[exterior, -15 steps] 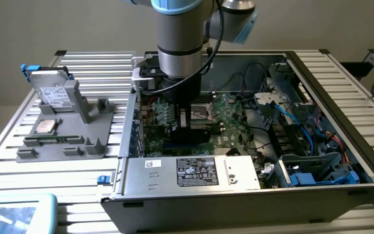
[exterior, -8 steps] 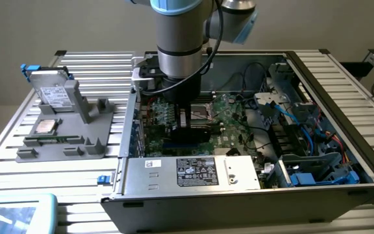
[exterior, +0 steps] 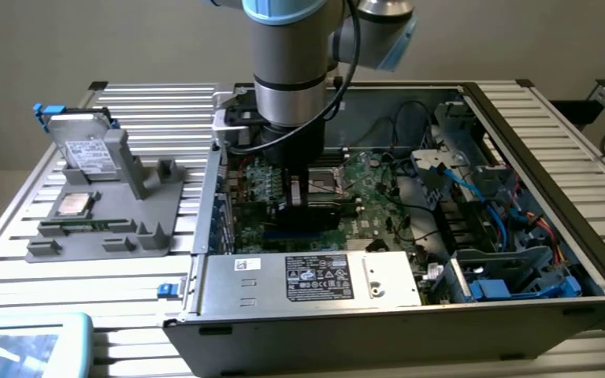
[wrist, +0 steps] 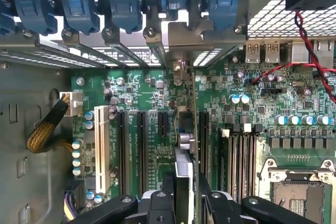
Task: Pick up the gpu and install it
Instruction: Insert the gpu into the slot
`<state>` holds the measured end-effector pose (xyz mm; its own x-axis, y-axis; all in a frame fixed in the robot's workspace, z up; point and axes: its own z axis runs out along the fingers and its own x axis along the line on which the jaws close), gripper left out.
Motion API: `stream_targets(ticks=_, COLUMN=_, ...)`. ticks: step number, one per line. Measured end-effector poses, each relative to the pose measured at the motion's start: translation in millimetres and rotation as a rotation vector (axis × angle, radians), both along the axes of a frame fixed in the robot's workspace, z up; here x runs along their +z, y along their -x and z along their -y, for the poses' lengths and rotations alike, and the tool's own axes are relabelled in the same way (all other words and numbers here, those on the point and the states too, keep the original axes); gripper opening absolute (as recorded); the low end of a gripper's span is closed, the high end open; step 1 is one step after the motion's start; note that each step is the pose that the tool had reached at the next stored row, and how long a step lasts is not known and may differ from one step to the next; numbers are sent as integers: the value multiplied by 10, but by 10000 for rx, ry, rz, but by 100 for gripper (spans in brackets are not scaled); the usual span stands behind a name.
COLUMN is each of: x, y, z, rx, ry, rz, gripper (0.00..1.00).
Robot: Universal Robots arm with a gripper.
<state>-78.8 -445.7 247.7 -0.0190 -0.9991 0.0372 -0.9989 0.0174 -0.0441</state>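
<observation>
Slatted metal table (exterior: pixel 92 291), w/ 1 open computer case (exterior: pixel 554 157) on it and 1 arm (exterior: pixel 292 63) reaching down inside; the arm's upper part is cut off by the frame.

The pincer (exterior: pixel 302 193) is mostly hidden behind the wrist in the exterior view. In the wrist view its 2 fingers (wrist: pixel 160 205), cut off at the frame edge, are pinching the gpu (wrist: pixel 183 169). The gpu stands on edge btwn them and runs from the pincer toward the case's rear wall, above the green circuit board (wrist: pixel 252 108). Its face can't be seen. Its lower edge is hidden too, so can't tell if it sits in a slot.

To one side of the pincer: 1 white slot (wrist: pixel 102 150) and 3 black ones. Beyond it, at the rear wall: a row of blue clips (wrist: pixel 79 11), 6 countable, end ones cut off, plus 4 plug sockets (wrist: pixel 261 51).

Outside the case, well apart from the pincer toward the exterior view's left: 1 grey holder (exterior: pixel 155 236) w/ 1 hard drive (exterior: pixel 84 146), 1 chip (exterior: pixel 75 203) and 1 memory stick (exterior: pixel 82 224).
</observation>
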Motion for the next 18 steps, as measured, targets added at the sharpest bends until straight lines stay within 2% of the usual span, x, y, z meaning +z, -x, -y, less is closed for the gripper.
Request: stream_targets(ticks=18, x=0, y=25, z=20, rx=2, ry=-15, rz=2, gripper=27)
